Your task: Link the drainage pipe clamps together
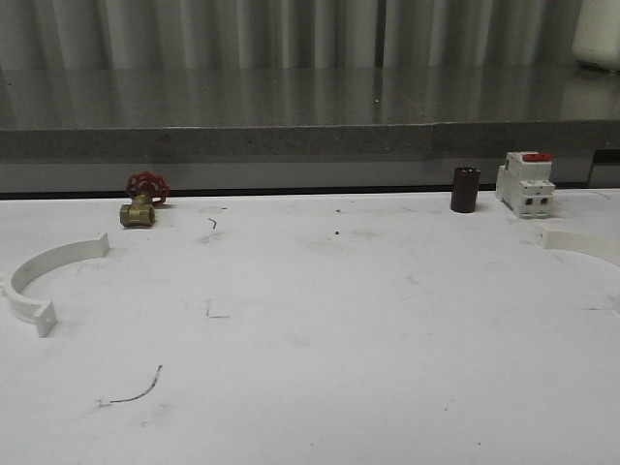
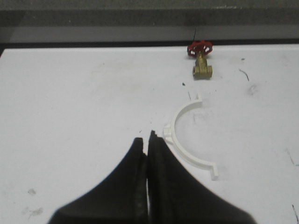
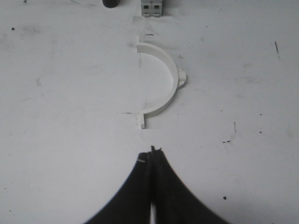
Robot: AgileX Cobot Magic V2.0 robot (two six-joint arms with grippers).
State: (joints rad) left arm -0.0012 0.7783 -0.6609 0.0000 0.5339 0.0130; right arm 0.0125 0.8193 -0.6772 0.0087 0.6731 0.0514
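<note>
- White scuffed table (image 1: pixel 320 320), grey ledge behind; two half-ring clamps lie well apart at opposite edges, so each arm has one on its own side.
- Left clamp half (image 1: pixel 39 276) lies flat near a brass valve (image 1: pixel 140 205); left gripper (image 2: pixel 146 138) hovers just beside it, fingers pressed together, holding nothing.
- Right clamp half (image 3: pixel 161 77) lies flat near the breaker (image 1: pixel 525 184) and a dark cylinder (image 1: pixel 465 189); right gripper (image 3: pixel 152 151) clenched, empty, just short of it.
- Judgement: joining not yet begun; both pincers must release before any grasp.

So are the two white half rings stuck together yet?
Not yet. Nothing is joined: one clamp lies at the table's left edge, the other clamp far right. Nothing is in hand; the left gripper and right gripper are both shut, empty. Picking up and connecting remain.
</note>
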